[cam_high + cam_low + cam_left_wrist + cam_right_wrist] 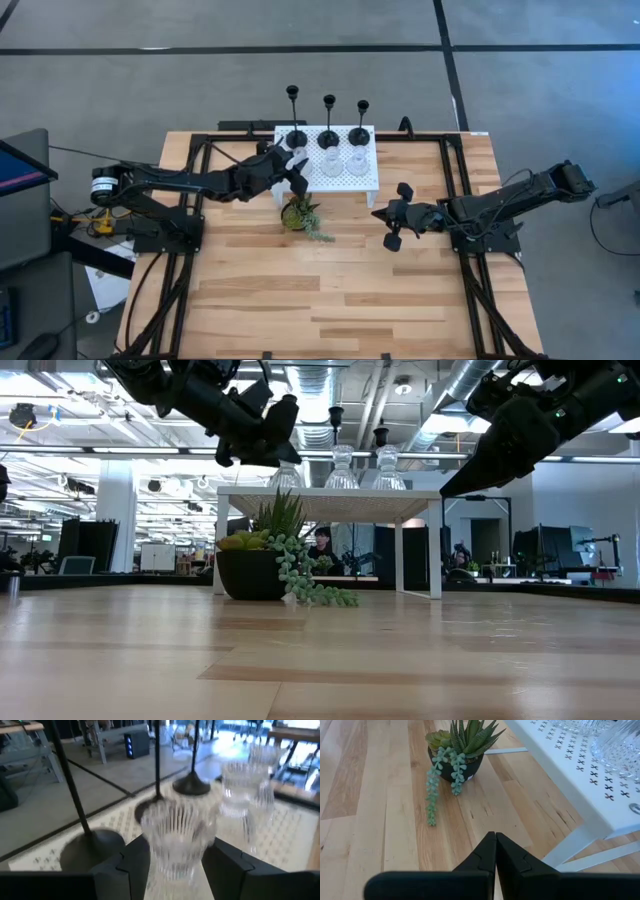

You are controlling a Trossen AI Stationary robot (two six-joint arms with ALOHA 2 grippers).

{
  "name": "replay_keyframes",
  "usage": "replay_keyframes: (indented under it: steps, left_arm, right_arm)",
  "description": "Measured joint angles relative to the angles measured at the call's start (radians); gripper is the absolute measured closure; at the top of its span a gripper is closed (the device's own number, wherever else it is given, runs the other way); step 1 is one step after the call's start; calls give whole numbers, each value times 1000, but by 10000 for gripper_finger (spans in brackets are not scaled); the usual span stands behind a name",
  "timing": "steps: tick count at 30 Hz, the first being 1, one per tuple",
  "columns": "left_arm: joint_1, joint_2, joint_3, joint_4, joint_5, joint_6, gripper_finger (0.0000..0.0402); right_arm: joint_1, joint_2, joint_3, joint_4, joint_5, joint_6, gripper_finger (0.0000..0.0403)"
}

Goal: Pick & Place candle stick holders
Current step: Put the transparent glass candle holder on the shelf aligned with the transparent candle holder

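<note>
Reaching over the white perforated stand (372, 180), the left claw (175, 870) has its fingers apart on either side of an upright clear glass holder (177, 837), the leftmost of three in the stand's front row; whether they touch the glass I cannot tell. Behind it the three black holders (328, 130) stand upright in a row, so the left arm is far nearer than the right claw (392, 222), which hangs pressed together above the wooden desk (330, 300). A potted plant (298, 214) sits just beside the stand, with an open workshop hall behind.
</note>
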Motion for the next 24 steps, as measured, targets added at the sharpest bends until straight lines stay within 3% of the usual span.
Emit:
replay_keyframes:
  steps: [14,24]
  left_arm:
    - [-1,-2,-4,4,1,7,201]
    - [-1,-2,-4,18,-1,7,151]
  right_arm:
    - [0,0,0,-4,0,0,403]
    - [1,0,0,-5,0,0,403]
